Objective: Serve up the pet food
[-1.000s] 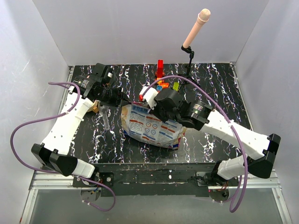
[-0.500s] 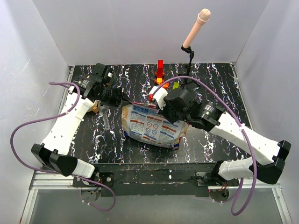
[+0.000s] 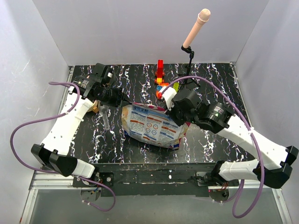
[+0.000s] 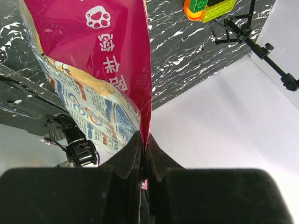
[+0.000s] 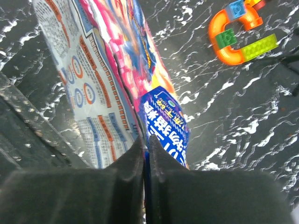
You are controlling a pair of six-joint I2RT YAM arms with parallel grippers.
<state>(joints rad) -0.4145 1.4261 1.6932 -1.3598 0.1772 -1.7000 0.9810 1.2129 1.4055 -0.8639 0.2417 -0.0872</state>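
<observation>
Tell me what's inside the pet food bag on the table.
Nothing inside shows. The bag is held upright, its foil covering any food. The left gripper and right gripper pinch its edges, so no view looks into it.

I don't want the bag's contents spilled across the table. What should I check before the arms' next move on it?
1. Left gripper shut on the pet food bag edge: ok.
2. Right gripper closed on the bag's opposite edge: ok.
3. Bag top open: cannot tell; no kibble is visible.
4. Dish to pour into: cannot tell; none is clearly in view.
5. Toy blocks apart from the bag: ok.
</observation>
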